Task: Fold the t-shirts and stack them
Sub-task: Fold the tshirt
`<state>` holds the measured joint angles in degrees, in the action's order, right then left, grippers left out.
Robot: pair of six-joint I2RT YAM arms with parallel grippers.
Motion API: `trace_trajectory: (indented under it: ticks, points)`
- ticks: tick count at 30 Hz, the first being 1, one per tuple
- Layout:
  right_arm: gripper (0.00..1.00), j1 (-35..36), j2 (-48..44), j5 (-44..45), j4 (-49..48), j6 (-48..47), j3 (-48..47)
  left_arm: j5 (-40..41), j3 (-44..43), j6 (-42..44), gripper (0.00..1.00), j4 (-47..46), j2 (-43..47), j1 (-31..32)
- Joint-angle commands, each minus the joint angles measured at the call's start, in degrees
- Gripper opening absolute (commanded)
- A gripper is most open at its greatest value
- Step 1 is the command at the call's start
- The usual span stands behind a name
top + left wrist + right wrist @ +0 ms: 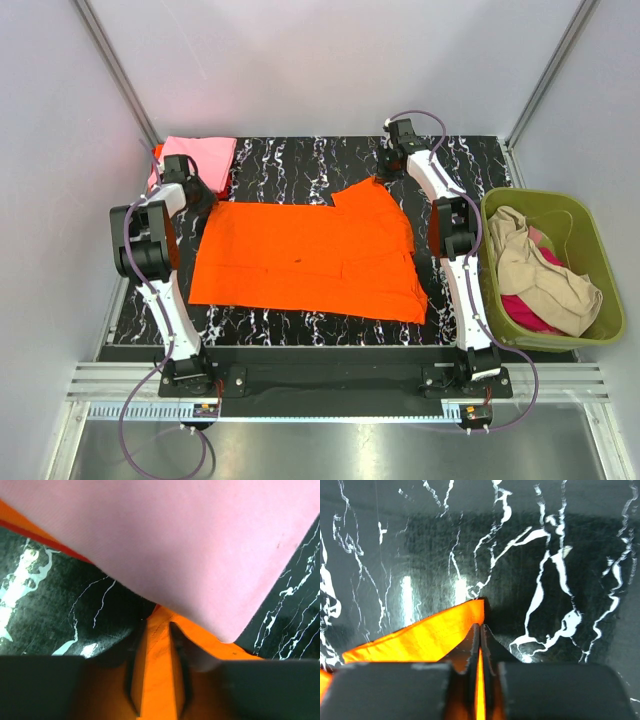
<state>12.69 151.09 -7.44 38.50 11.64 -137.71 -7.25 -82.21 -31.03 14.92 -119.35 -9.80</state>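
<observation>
Left gripper (157, 682): fingers slightly open around a fold of the orange t-shirt (310, 255) at its far left corner. Right gripper (480, 647): fingers pressed almost together, with a thin edge of the same shirt clamped between them at its far right corner. The orange t-shirt lies spread flat across the middle of the black marbled table (300, 160), between the two arms. Pink t-shirt (198, 152): folded at the table's far left corner, just beyond the left gripper, with the edge of a red-orange t-shirt (157, 153) showing under it. Olive-green basket (555, 198): right of the table, holding a beige t-shirt (545, 275) over a magenta t-shirt (522, 312)
</observation>
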Motion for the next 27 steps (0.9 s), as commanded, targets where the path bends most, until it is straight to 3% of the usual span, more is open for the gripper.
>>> trace_trajectory:
  ticks: [1,6,27]
  points:
    - [0.01,0.0,0.8,-3.6,0.6,-0.5,-1.9,2.5,0.4,0.5,0.34,-2.1,4.4,-0.2]
    - [0.00,0.0,0.4,-4.4,0.6,0.0,-1.8,3.1,-0.8,1.4,0.36,-1.6,2.6,-0.1]
    - [0.00,0.1,-3.2,-3.7,0.6,-1.0,0.2,1.5,-4.9,2.1,0.27,6.6,-2.1,0.0]
